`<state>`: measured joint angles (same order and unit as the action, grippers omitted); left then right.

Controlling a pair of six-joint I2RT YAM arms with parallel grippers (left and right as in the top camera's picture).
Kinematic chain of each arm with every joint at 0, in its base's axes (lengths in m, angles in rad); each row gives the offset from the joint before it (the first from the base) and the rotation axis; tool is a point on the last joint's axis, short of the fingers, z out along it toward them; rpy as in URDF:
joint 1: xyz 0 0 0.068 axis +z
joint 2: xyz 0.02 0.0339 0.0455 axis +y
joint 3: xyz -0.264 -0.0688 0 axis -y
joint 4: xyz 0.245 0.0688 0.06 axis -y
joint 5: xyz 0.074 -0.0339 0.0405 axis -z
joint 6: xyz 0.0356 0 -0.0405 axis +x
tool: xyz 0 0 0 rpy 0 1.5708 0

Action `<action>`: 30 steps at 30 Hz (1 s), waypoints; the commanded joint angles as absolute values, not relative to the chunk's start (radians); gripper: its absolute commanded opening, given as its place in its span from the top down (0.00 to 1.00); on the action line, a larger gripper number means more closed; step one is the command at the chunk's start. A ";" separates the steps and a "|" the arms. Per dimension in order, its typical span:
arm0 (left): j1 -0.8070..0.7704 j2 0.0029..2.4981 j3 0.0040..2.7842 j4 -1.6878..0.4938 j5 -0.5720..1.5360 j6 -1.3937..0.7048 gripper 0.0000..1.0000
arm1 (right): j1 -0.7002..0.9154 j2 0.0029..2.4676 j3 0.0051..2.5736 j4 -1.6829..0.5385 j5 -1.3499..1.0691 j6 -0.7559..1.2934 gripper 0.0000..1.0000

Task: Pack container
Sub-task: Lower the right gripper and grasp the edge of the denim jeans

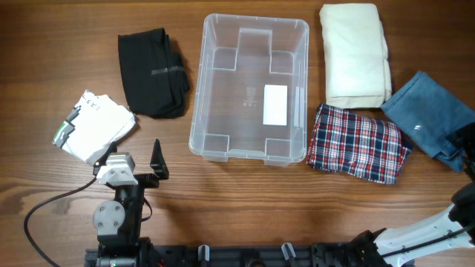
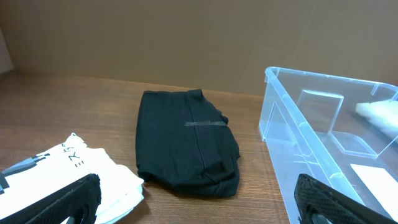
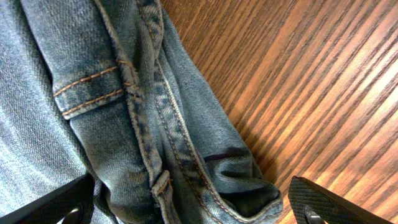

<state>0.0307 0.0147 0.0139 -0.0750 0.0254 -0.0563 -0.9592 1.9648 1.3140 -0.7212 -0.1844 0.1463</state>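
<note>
The counter is carrying everything, laid out flat so each piece can be reached from above. The container is sitting empty, ahead and to the right of the left gripper and well off to the left of the right gripper. It is standing mouth-up between the two piles, probably so either arm can drop into it.

A folded cream garment is lying beside the container's far right corner, well ahead of the right gripper. The folded jeans are lying directly under that gripper. The plaid garment is resting to that gripper's left, near the container's near right corner. A black garment is lying straight ahead of the left gripper, and a white printed garment is sitting just beside its left finger.

Both grippers are standing fully spread and holding nothing. The right one is hovering over the jeans, seemingly lining up for a first pick.

The overhead view is giving the whole layout but is cutting the right gripper off at the frame edge. The right wrist view is showing the waistband, belt loop and stitching between its fingers. The left wrist view is showing the container's wall height, which is flattened from above.
</note>
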 commanded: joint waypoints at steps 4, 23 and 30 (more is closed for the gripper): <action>0.024 0.009 0.007 -0.074 0.033 -0.037 0.00 | -0.883 1.995 1.320 -0.724 -0.207 0.157 0.00; 0.024 0.010 0.007 -0.074 0.033 -0.037 0.00 | -0.863 2.009 1.331 -0.749 -0.208 0.157 0.00; 0.024 0.010 0.007 -0.074 0.033 -0.037 0.00 | -0.863 1.922 1.340 -0.768 -0.117 0.167 0.00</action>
<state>0.0307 0.0147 0.0139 -0.0750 0.0254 -0.0566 -0.8764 1.9663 1.3304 -0.7628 -0.1429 0.1608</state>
